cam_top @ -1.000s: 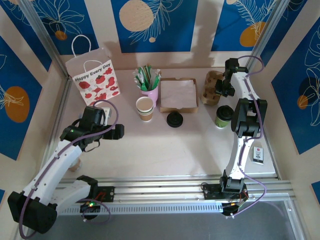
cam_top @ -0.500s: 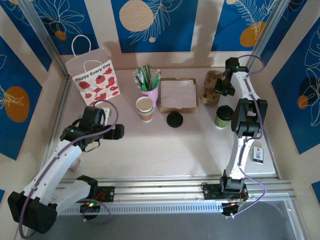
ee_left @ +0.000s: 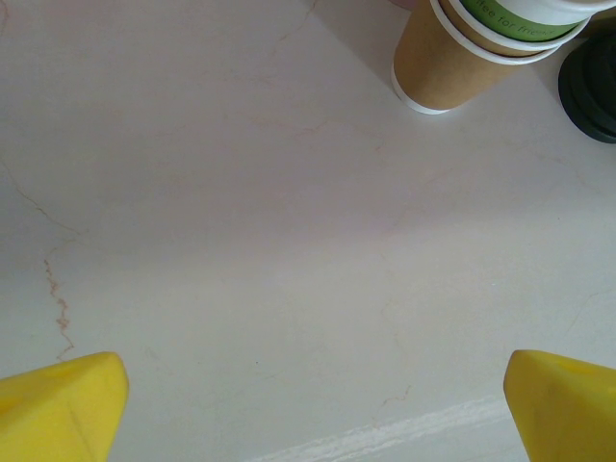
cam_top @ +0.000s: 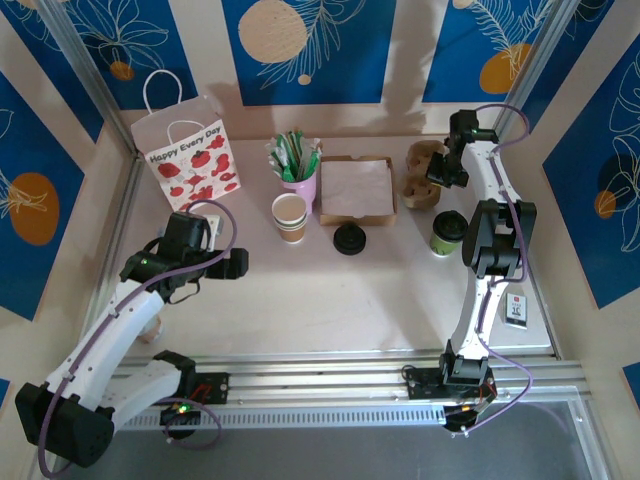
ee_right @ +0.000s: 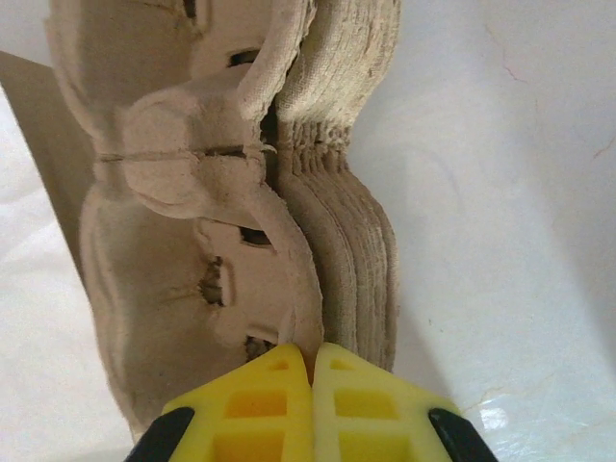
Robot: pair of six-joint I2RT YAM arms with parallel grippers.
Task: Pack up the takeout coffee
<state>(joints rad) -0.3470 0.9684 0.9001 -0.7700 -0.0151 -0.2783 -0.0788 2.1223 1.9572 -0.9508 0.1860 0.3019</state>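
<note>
Top external view: a pale, faintly veined table (cam_top: 300, 290) sits inside aluminium rails, closed in by cream walls with blue panels of leaf outlines and orange discs. Along the far side stand a paper bag (cam_top: 185, 160) printed with strawberries, a pink cup of green sachets (cam_top: 297, 165), a flat open cardboard box (cam_top: 356, 188) and a stack of pulp cup carriers (cam_top: 420, 175). A tan cup (cam_top: 289, 217) and a loose black lid (cam_top: 349, 238) sit nearer the middle. The takeout coffee (cam_top: 447, 232) stands upright on the right of the table, just beside the right arm and nearer than the carriers, with nothing gripping it. A small card (cam_top: 516, 308) lies by the right rail.

The left claw (cam_top: 235, 262) hangs over bare table with its fingers spread wide and nothing between them. The left wrist view cuts off part of the tan cup and the black lid at its top and right edges.

The right claw (ee_right: 312, 385) has its yellow fingers pressed together at the rim of the top carrier. Whether a thin lip of pulp is pinched between them cannot be made out. The print on the card is too small to read.
</note>
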